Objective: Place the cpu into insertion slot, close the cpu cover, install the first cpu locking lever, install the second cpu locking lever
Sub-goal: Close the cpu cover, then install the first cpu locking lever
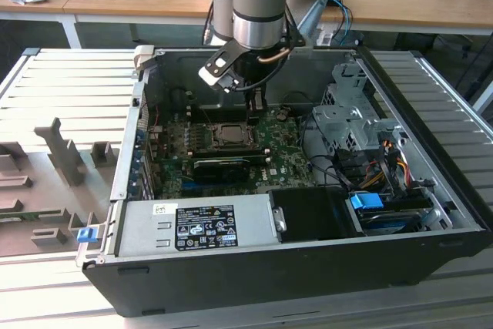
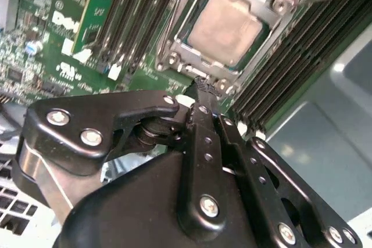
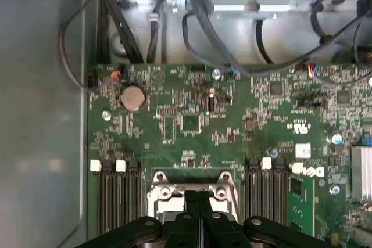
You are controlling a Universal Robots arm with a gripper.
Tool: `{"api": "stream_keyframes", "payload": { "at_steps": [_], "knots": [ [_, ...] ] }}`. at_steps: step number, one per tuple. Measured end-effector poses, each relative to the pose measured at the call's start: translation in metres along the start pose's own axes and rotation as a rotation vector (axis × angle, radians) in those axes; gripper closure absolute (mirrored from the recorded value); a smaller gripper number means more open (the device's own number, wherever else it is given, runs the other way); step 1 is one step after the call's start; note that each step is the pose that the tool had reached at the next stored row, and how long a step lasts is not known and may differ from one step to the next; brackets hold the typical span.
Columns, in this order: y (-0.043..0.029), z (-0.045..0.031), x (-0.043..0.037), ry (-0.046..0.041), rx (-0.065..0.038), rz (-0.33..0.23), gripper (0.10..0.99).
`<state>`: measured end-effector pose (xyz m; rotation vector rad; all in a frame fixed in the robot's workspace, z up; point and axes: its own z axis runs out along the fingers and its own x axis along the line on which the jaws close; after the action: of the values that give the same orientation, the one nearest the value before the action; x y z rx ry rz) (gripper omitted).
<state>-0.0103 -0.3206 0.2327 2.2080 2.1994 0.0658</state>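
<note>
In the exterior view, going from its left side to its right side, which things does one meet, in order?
grey fixture blocks → cpu → end effector → metal drive cage

The computer case (image 1: 231, 276) is open straight above the insertion slot (image 1: 229, 135). Low memory slots (image 3: 113, 201) flank it on two sides, a black ridged card (image 1: 231, 166) lies just beside it, and the drive cage (image 1: 343, 113) and cables (image 1: 391, 158) crowd farther off.
</note>
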Motion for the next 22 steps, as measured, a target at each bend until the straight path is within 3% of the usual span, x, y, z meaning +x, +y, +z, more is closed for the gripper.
{"api": "stream_keyframes", "payload": {
  "at_steps": [2,8,22],
  "knots": [
    [-0.0136,0.0002,0.0003,0.0000,0.000,-0.001,0.980],
    [-0.0286,-0.0005,0.0002,0.0000,0.000,-0.001,0.980],
    [-0.0295,-0.0026,0.0002,0.0001,0.000,-0.001,0.980]
  ]
}}
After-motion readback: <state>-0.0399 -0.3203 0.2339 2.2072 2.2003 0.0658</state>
